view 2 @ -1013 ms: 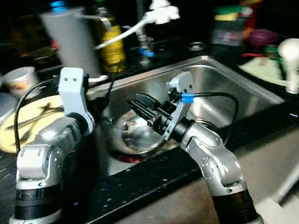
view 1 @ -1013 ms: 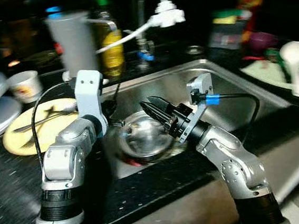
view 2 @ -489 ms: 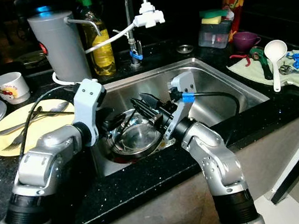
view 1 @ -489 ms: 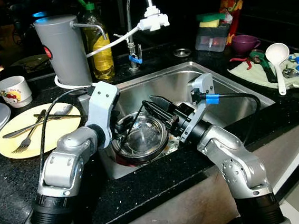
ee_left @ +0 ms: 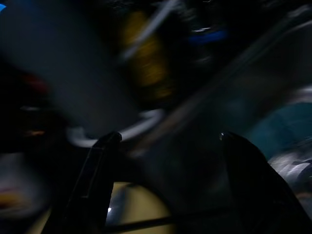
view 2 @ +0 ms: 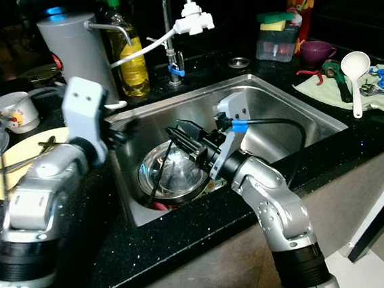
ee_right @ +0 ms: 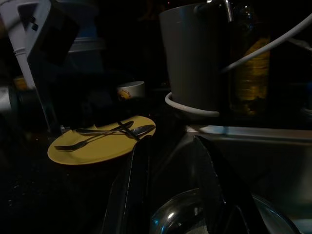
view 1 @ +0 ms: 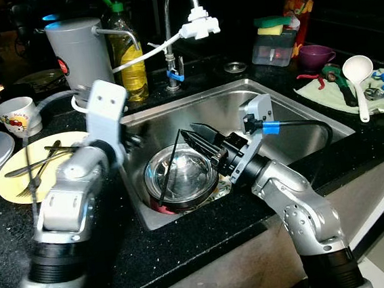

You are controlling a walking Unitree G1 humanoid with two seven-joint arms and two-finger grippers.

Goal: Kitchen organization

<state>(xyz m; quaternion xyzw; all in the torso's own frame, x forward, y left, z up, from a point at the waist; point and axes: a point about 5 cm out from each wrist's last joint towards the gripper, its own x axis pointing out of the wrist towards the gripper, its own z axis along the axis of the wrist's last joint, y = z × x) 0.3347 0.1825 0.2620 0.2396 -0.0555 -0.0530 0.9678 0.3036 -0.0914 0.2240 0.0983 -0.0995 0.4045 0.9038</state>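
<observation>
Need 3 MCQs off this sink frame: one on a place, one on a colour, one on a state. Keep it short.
1. Where does the steel bowl sit?
A. on the yellow plate
B. in the sink
C. on the green cloth

2. What colour is the ladle at the far right of the counter?
A. white
B. red
C. black

3. How do the right tool's fingers stand?
A. clamped on the bowl rim
B. apart, holding nothing
C. shut around a fork

Key: 1 B, the bowl lies down inside the sink basin. 2 A, the ladle is white, on the cloth. 3 B, the right wrist view shows a gap between the two fingers above the bowl, nothing between them.
</observation>
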